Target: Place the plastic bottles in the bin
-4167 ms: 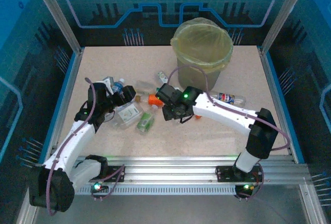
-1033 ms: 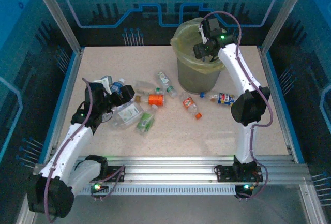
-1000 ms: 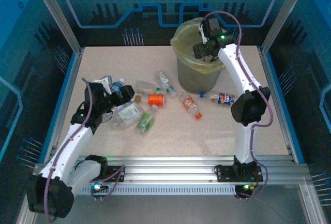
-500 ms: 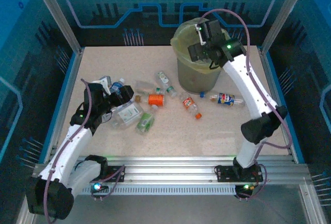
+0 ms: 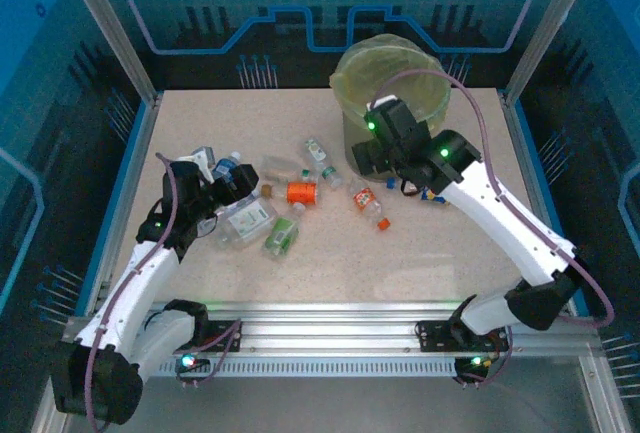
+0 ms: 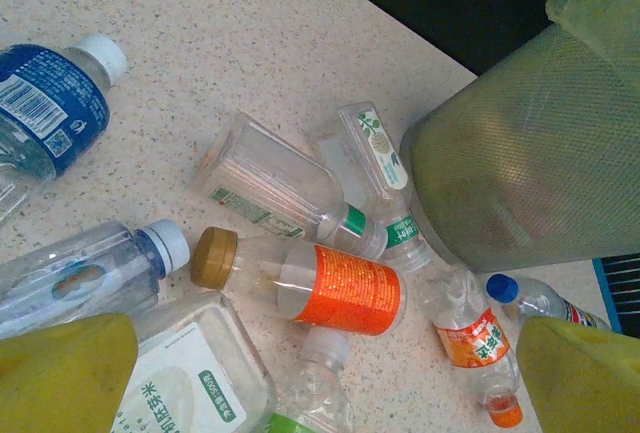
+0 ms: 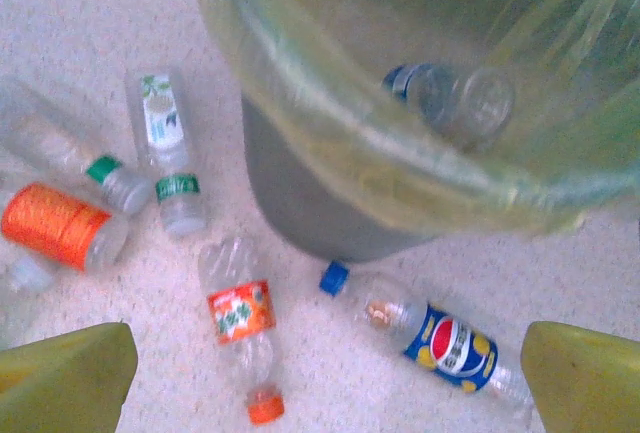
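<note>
While both tools stand spread wide with nothing between their fingers, we see the speckled beige tabletop [image 5: 330, 253] carrying the whole scatter. Directly ahead of the right tool [image 7: 325, 373] stands the round grey-olive bin [image 7: 300, 203], lined with a translucent yellow-green bag. From the left tool [image 6: 320, 373] the bin sits ahead and off to one side. Inside the bag, beyond the right tool, lies a clear bottle with a blue label [image 7: 450, 98].

On the tabletop at the bin's foot, just ahead of the right tool's yellow fingers [image 7: 70, 373], we find a clear bottle with a blue-and-red label [image 7: 440, 338]. Beside it is a crumpled bottle with an orange label and orange cap [image 7: 240, 318].

Right ahead of the left tool lies an orange-sleeved bottle with a gold cap [image 6: 320, 283]. Further out lie a clear square-sided bottle [image 6: 270, 183] and a slim green-labelled bottle [image 6: 380, 173]. A blue-labelled, white-capped bottle [image 6: 50, 113] rests off to the side.
</note>
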Available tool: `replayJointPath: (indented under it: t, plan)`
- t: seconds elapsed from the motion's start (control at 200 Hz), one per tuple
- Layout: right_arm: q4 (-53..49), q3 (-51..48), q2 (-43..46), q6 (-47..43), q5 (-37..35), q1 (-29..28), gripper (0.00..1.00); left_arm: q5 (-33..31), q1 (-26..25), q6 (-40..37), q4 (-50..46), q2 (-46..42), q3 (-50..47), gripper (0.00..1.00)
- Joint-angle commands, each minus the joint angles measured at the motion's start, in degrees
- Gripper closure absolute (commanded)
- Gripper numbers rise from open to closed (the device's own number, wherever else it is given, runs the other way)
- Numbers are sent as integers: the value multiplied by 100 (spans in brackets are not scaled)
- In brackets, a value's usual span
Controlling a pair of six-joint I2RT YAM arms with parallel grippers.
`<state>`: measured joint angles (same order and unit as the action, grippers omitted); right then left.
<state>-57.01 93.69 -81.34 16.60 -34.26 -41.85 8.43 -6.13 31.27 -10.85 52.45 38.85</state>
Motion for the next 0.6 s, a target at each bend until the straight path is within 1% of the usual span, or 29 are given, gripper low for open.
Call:
replayJointPath:
  t: [0.0, 0.14, 0.24, 0.415, 0.595]
  plan:
    - [-33, -485, 485, 554, -185, -234, 0, -34, 51, 73, 262, -6, -122, 1]
    - [167, -1243, 910, 767, 43, -271, 0, -19, 49, 170, 428, 24, -214, 1]
    - [276, -1712, 1043, 920, 199, -267, 0, 48, 51, 196, 460, 39, -236, 1]
    - [371, -2222, 937, 1155, 415, -285, 0, 60, 51, 212, 572, 63, -308, 1]
    - [604, -2572, 659, 1164, 471, -291, 0, 121, 51, 242, 631, 200, -280, 1]
